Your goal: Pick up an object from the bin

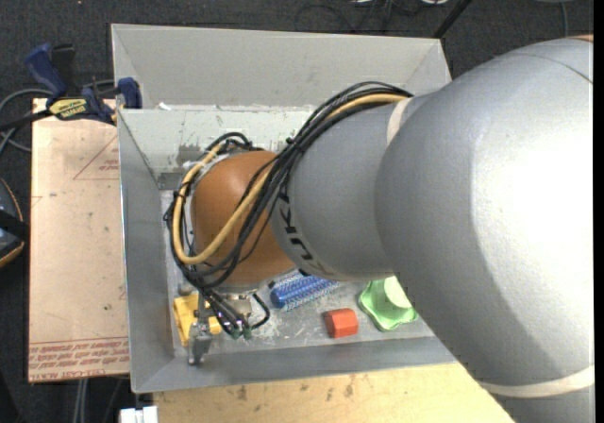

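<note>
– Closest to the lens is the arm (491, 223), its grey bulk across the right side. What do you have underneath it?

– I have the wrist's orange cover (236, 213) low inside the bin (274, 62), and the gripper (198, 341) down at the near-left corner, close to the floor.

– Jaws wide or narrow?

– I cannot tell; cables and the wrist crowd that spot. A small yellow piece (182, 311) lies just beside the gripper on its left, and I judge that to be the pick. I would not say it is held.

– What else is in there?

– Along the near wall, to the right, a blue ridged piece (302, 291), an orange-red block (342, 322) and a pale green piece (387, 306), all apart from the gripper.

– So which step is this?

– By my reading, the descent onto the yellow piece, before any lift. Next I need a firm close, then a straight rise clear of the corner walls.
</note>
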You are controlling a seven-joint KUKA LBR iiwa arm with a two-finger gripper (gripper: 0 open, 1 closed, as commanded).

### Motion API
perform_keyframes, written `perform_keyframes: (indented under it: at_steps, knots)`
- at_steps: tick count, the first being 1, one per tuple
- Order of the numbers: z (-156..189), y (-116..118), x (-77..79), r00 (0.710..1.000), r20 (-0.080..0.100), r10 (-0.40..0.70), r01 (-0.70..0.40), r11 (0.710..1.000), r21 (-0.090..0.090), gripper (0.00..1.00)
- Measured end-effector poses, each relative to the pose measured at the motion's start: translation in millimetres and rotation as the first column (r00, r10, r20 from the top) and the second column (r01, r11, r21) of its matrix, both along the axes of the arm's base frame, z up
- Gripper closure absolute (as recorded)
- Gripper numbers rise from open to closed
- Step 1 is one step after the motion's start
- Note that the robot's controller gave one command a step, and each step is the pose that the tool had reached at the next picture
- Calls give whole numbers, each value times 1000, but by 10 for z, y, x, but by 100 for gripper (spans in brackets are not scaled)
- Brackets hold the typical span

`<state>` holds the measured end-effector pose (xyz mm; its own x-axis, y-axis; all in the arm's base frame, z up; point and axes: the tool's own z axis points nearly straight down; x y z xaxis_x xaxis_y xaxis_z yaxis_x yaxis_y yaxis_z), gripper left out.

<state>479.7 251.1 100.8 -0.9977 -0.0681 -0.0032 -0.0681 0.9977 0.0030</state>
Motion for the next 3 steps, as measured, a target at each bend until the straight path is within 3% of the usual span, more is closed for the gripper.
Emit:
perform_keyframes:
  at_steps: [1,2,3]
  knots:
    - [89,-19,25,993,-2,-120,120,993,-1,0]
    - [-265,23,82,989,4,-148,148,989,4,0]
    - [-246,31,97,989,0,-150,150,989,1,0]
